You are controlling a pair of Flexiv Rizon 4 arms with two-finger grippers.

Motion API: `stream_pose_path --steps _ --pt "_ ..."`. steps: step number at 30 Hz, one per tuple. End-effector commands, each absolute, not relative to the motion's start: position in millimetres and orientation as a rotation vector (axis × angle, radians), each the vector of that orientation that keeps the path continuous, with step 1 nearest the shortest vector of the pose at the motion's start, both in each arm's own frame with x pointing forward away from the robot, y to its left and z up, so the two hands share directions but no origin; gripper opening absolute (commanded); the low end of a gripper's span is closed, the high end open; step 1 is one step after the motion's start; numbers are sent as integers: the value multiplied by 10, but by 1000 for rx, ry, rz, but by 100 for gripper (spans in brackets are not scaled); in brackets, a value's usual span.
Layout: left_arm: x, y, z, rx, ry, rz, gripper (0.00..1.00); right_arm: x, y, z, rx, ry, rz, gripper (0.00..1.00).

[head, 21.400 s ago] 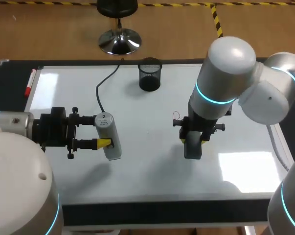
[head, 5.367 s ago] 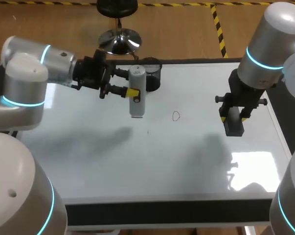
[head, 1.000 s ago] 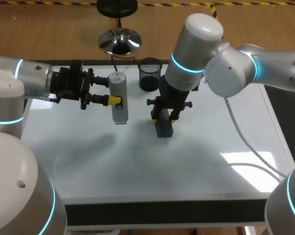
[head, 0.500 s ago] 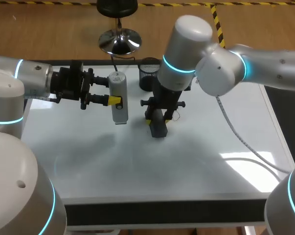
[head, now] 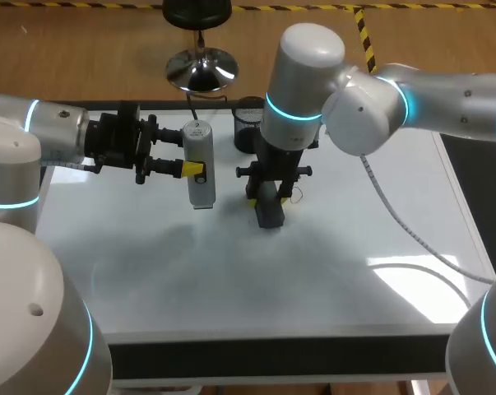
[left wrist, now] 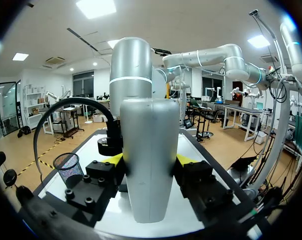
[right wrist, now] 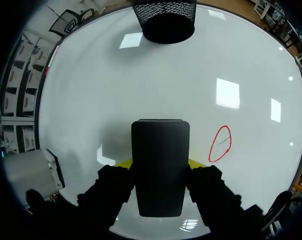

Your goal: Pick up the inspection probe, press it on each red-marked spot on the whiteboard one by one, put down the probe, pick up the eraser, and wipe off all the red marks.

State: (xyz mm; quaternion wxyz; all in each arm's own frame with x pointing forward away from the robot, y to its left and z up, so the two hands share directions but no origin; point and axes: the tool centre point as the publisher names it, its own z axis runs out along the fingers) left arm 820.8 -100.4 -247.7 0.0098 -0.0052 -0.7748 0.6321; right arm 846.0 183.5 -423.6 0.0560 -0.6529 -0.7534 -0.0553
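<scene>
1. Inspection probe [head: 200, 169]: silver-grey cylinder, clamped between both fingers of my left gripper [head: 182, 155] over the left half of the whiteboard [head: 330, 271]. Its long axis runs crosswise to my fingers, with the labelled cap end facing up.
2. Eraser [right wrist: 160, 150]: dark block, gripped from both sides by my right gripper [head: 269, 200] near mid-board. Its long axis runs crosswise to my fingers, level with the board.
3. Red mark [right wrist: 220, 144]: oval outline, just beside the eraser.
4. Mesh cup [head: 250, 125]: at the far edge.
</scene>
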Motion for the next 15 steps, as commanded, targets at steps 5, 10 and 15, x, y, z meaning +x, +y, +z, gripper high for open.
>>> stream_pose_path --steps 5,10,15 --pt "8197 -1009 -2465 -15 -2421 1978 0 8480 1581 -4258 -2012 -2276 -130 0" --pt "8197 -1009 -2465 -15 -2421 1978 0 8561 1411 -4289 -2057 -2239 -96 0" --pt "8197 -1009 -2465 -15 -2421 1978 0 8621 1276 -4315 -2124 -2234 -39 0"
